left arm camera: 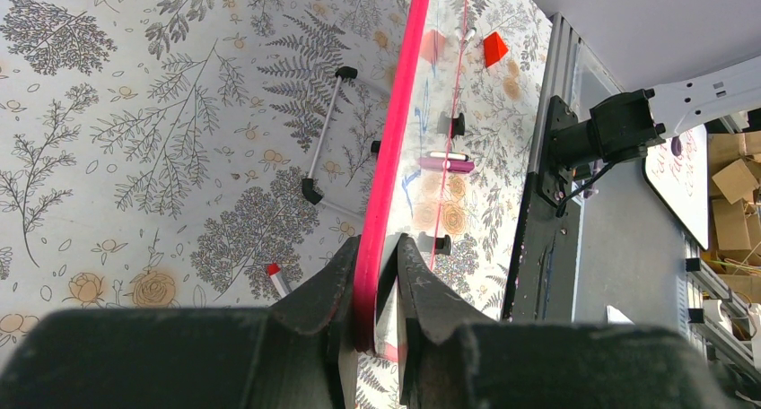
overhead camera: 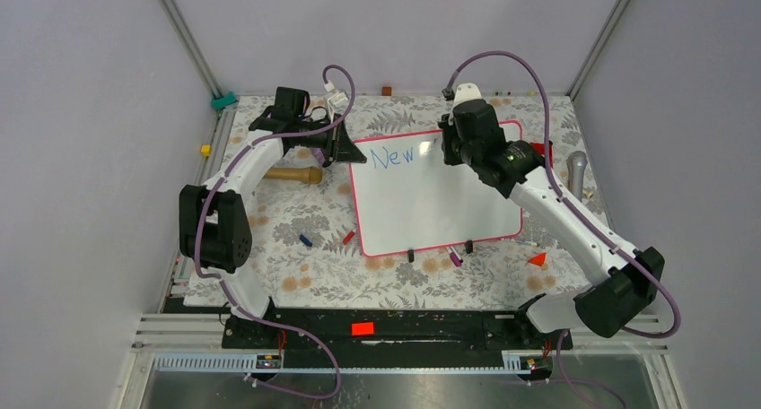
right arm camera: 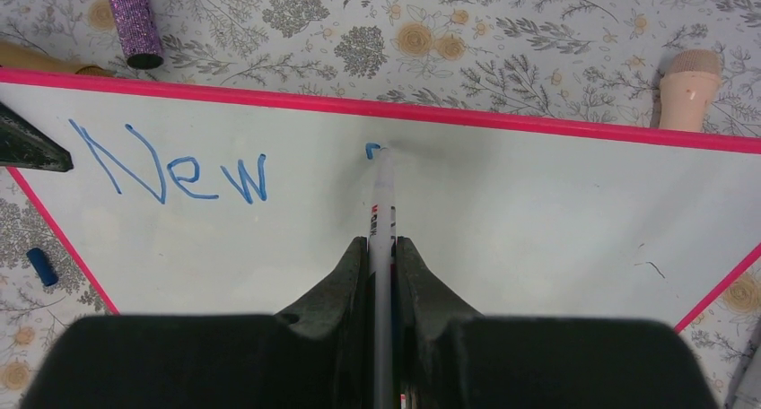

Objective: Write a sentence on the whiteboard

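Observation:
The whiteboard, glossy white with a pink-red frame, stands tilted over the flowered tablecloth. Blue marker writing on it reads "New", the visible part of the sentence, with a short new blue stroke to its right. My left gripper is shut on the whiteboard's pink edge at the board's far left corner. My right gripper is shut on a white marker, whose tip touches the board at the blue stroke. From above, the right gripper covers the board's far edge.
A wooden handle lies left of the board. Small marker caps and a red one lie near its left side. Black clips sit on the near edge. A purple glitter tube, a beige handle, a grey microphone and a red cone are nearby.

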You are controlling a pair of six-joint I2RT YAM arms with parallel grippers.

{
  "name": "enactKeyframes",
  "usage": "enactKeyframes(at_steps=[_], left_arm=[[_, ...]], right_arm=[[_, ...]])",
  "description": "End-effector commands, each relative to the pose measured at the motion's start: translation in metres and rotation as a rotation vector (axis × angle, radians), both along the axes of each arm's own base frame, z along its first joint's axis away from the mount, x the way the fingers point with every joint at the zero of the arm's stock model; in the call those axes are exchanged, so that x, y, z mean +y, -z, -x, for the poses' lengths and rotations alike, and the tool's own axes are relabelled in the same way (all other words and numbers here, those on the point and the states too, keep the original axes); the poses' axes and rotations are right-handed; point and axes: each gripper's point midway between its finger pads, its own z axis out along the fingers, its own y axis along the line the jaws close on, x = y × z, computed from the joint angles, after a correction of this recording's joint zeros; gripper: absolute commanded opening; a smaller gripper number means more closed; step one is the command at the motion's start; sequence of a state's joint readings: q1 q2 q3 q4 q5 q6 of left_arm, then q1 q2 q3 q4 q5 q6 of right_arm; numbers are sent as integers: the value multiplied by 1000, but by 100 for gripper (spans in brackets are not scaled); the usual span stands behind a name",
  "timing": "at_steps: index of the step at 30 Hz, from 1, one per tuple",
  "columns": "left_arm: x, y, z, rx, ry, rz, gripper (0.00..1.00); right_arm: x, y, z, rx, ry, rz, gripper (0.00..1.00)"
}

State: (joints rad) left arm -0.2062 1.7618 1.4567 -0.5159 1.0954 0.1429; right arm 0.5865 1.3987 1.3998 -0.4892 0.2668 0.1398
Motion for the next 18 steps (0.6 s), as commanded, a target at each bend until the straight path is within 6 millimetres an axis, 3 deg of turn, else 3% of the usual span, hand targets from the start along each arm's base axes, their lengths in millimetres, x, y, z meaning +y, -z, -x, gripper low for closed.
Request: enactKeyframes(at_steps=[1,18], left_arm=[[14,39,-17,-109,-58,-203,8],[13,36,-17,-114,-53,-194,8]], right_arm=[[-3,-17,9,-30,-14,-45,0],[4,8,12,46,-41,-37,0]])
